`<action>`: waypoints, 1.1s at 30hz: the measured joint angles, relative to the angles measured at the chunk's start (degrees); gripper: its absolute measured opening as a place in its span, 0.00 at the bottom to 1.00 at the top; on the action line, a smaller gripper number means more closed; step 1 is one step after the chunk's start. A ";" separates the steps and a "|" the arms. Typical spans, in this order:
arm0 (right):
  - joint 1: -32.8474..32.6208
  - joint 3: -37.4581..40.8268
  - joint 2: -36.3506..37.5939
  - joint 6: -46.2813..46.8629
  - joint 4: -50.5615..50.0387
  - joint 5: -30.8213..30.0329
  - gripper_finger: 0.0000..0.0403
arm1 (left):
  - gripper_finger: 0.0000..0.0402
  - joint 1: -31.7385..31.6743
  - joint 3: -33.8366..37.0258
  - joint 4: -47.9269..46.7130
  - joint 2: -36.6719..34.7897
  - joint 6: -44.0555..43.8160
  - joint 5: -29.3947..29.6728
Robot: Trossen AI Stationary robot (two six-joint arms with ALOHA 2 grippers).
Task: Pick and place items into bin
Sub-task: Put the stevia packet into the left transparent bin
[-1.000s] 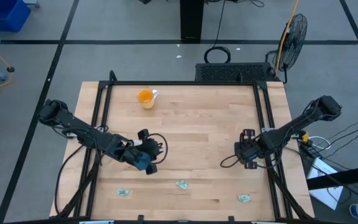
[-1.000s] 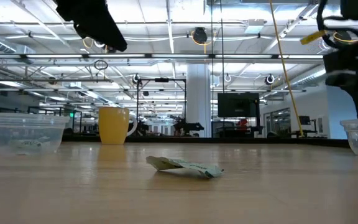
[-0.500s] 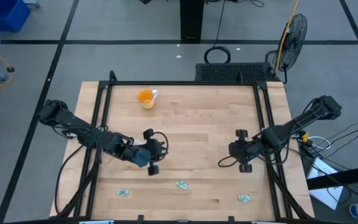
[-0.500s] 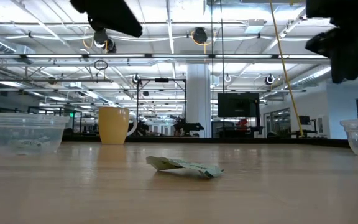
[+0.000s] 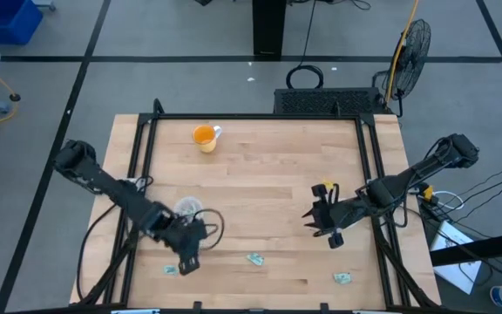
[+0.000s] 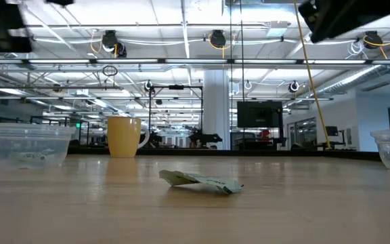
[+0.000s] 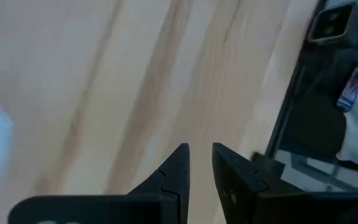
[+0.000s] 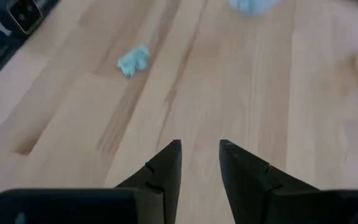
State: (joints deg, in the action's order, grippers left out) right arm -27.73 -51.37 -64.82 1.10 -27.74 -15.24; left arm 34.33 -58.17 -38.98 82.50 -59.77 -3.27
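Three packets lie along the near edge of the table (image 5: 268, 174): one at left (image 5: 172, 269), one in the middle (image 5: 254, 258), one at right (image 5: 343, 278). Left gripper (image 5: 186, 260) hangs just beside the left packet, fingers almost together, nothing held. Likely trouble: a flat wrapper may slide away from closing fingers rather than lift. Right gripper (image 5: 329, 228) hovers farther back, between middle and right packets, fingers narrowly parted and empty; both arms going for the middle packet could clash. Clear cup (image 5: 186, 208) sits behind the left gripper and could be knocked on lifting. Orange mug (image 5: 204, 137) far back.
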 joint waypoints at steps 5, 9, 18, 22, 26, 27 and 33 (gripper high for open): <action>0.00 0.91 0.00 -7.07 7.68 -3.58 0.25 | 0.18 7.99 0.04 1.04 5.04 -15.29 3.10; 0.00 2.37 0.00 -13.07 10.65 -7.55 0.25 | 0.18 12.35 0.08 5.12 10.86 -23.29 1.28; 1.77 7.49 -0.02 -24.16 21.28 -10.21 0.25 | 0.18 15.75 0.04 3.91 19.52 -34.13 -11.73; 2.65 8.31 -0.02 -29.67 26.62 -10.21 0.25 | 0.18 15.73 -0.26 3.60 19.41 -35.40 -12.74; 3.71 8.35 -0.02 -33.02 29.71 -10.08 0.25 | 0.18 15.73 -1.71 -1.01 18.65 -37.07 -13.70; 3.97 8.35 -0.02 -33.34 30.25 -10.12 0.25 | 0.18 15.73 -2.17 -2.55 18.66 -36.92 -12.55; 5.82 8.37 -0.02 -36.34 30.94 -10.17 0.25 | 0.18 15.73 -2.97 -5.58 18.71 -33.51 -4.44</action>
State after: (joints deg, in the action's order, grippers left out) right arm -21.91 -43.00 -64.84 -35.25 3.20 -25.41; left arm 50.06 -61.14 -44.56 101.21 -93.28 -7.71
